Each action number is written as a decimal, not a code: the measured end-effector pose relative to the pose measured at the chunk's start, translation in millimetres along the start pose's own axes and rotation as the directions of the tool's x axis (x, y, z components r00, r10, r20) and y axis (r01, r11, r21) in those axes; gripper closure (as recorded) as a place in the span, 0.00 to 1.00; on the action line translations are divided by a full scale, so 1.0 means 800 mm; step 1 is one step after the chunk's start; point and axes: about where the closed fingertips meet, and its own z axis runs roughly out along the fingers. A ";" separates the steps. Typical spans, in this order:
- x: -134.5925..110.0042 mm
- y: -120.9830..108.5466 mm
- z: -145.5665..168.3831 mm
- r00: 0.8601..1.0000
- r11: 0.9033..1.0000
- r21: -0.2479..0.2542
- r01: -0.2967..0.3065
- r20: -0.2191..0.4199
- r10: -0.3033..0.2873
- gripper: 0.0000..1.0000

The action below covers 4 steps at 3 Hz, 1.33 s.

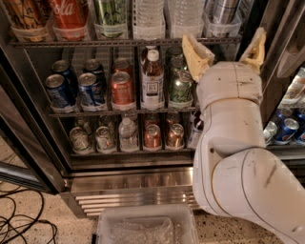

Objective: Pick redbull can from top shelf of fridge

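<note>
The top edge of the frame is cutting off the redbull can and every other drink on the top shelf. At upper right, the gripper, fingers spread, and its white arm are hiding the right end of the fridge's lower racks. The bottom edge is cropping a plastic bin.

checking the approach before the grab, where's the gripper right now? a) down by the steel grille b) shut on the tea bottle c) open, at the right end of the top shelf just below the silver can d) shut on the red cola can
c: the gripper sits at the right end of the top shelf rail, jaws apart and empty, with the redbull can just above.
</note>
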 end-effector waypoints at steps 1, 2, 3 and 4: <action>0.007 -0.030 -0.002 0.986 0.985 0.064 0.163 -0.052 -0.160 0.19; -0.010 -0.034 0.016 0.994 0.994 -0.015 0.104 0.026 -0.104 0.26; -0.023 -0.025 0.024 0.995 0.996 -0.077 0.038 0.090 -0.031 0.26; -0.029 -0.021 0.036 0.995 0.992 -0.123 0.003 0.099 0.009 0.33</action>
